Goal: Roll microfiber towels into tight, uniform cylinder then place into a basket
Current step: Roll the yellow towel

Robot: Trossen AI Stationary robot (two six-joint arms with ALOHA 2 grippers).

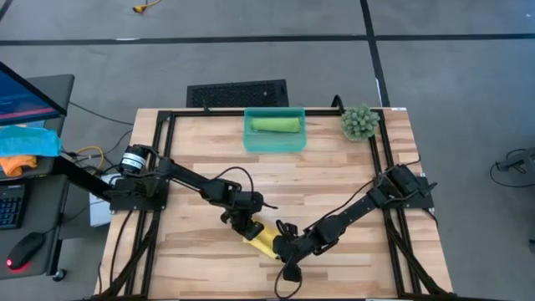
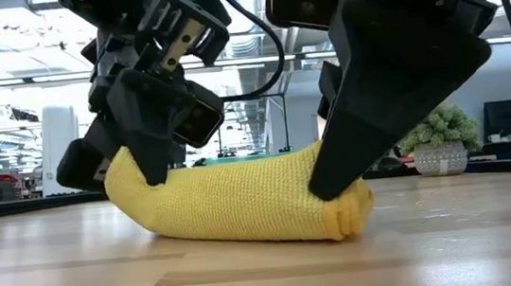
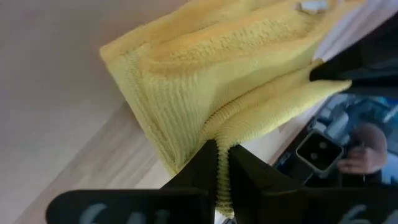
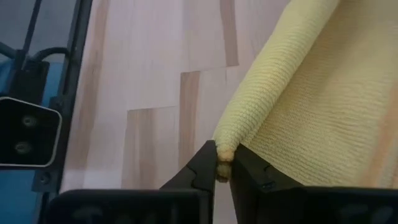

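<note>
Yellow microfiber towel (image 2: 243, 201), only partly rolled, lies on the near middle of the worktop (image 1: 334, 176), its long axis running from far left to near right. The left end effector (image 1: 244, 224) is pinched shut on a fold of cloth at the far-left end; the right end effector (image 1: 284, 249) is still slightly open at the rolled edge at the near-right end. The green towel (image 1: 277, 125), already rolled, rests inside the teal basket (image 1: 249, 144) at the far middle of the worktop, well apart from the arms.

Expect the yellow roll to handle as a light, soft, springy body: the knit surface gives under the fingers and looks grippy rather than slick. In the low view the middle sags and the ends bulge, so judge it loose enough to unwind if one end is released first. Take hold across the full thickness of the roll, trapping the free outer edge under a finger, rather than nipping a single layer as the left wrist view shows. Nothing here is fragile; the risk is loss of shape, not damage
</note>
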